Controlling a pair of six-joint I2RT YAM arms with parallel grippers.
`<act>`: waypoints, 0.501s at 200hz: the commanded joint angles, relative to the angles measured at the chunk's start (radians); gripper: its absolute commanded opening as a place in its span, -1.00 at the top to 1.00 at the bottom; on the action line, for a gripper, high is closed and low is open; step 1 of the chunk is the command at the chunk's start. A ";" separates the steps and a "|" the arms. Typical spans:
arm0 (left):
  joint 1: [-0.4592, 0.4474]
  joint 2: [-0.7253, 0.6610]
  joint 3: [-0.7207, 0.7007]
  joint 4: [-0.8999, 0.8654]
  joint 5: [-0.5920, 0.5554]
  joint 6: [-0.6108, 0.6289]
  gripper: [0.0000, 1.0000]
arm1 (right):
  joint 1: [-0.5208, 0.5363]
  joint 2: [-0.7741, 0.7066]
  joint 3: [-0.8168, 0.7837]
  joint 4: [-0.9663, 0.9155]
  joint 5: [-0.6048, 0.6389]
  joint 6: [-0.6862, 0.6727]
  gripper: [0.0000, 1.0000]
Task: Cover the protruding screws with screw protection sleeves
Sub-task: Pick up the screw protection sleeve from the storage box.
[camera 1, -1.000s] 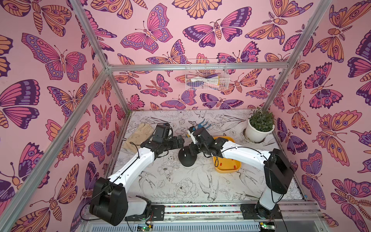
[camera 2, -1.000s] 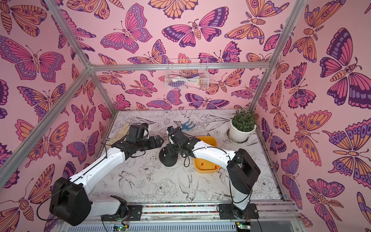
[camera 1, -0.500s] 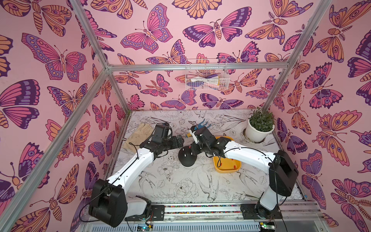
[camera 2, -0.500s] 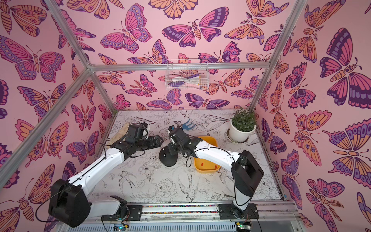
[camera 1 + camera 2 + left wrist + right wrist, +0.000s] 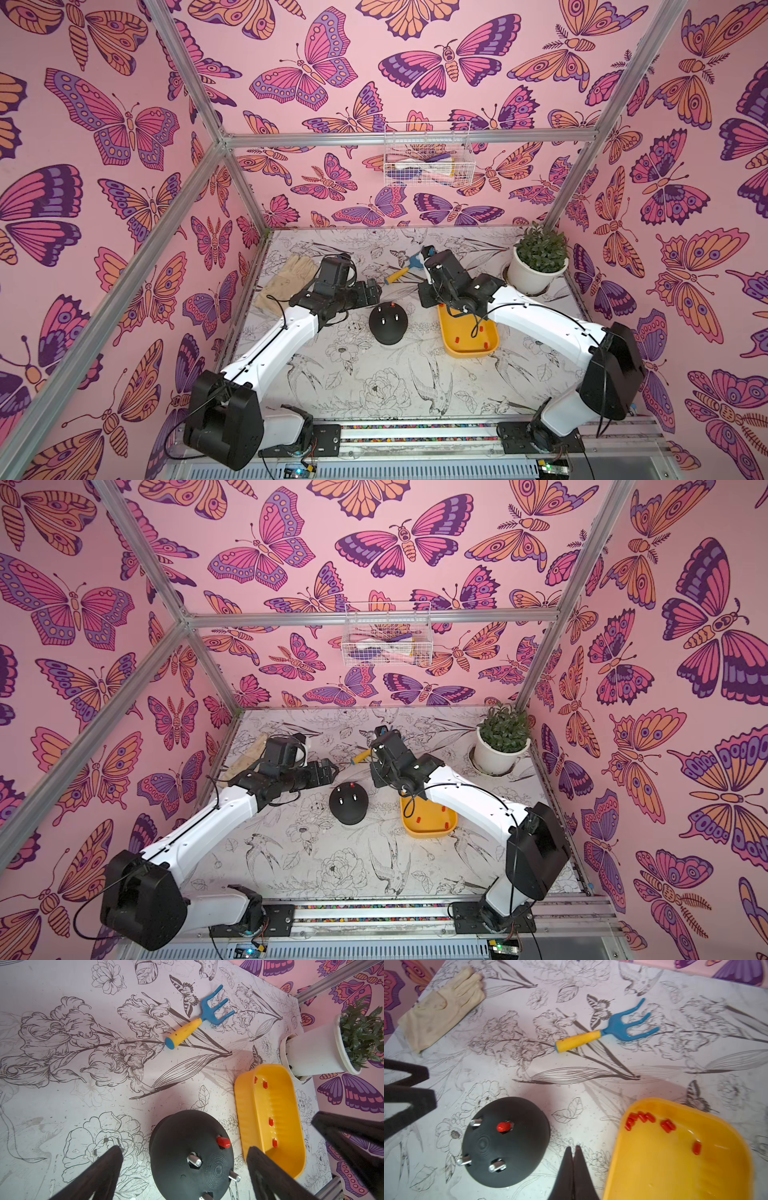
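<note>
My right fingers (image 5: 564, 1178) are together, empty; left fingers (image 5: 104, 1167) apart. Entering the tray (image 5: 675, 1178) at lower right closed, I would scatter the sleeves (image 5: 667, 1125).

I count one black dome (image 5: 506, 1142) carrying four protruding screws (image 5: 475, 1122) — three bare and silvery, one covered. Of the screw protection sleeves (image 5: 667, 1125), one sits on that fourth screw. The loose ones lie in a single yellow tray (image 5: 654, 1167). I make out at least six there, but a clump at one end blurs together and I cannot fix the number. Around them I count one pale glove (image 5: 440, 1007), one hand fork (image 5: 623, 1026) with three blue tines, one potted plant (image 5: 538, 266) and one wire basket (image 5: 426, 156) on the back wall — its contents are too small for me to count.
</note>
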 commanded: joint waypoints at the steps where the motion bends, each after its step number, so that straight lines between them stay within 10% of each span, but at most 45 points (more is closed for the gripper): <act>1: 0.007 -0.020 -0.013 0.008 0.017 0.005 -0.91 | -0.043 -0.046 -0.006 -0.085 0.043 -0.030 0.85; 100: 0.007 0.008 -0.007 -0.011 -0.006 0.018 -0.92 | -0.228 -0.040 -0.061 -0.116 -0.006 -0.113 0.74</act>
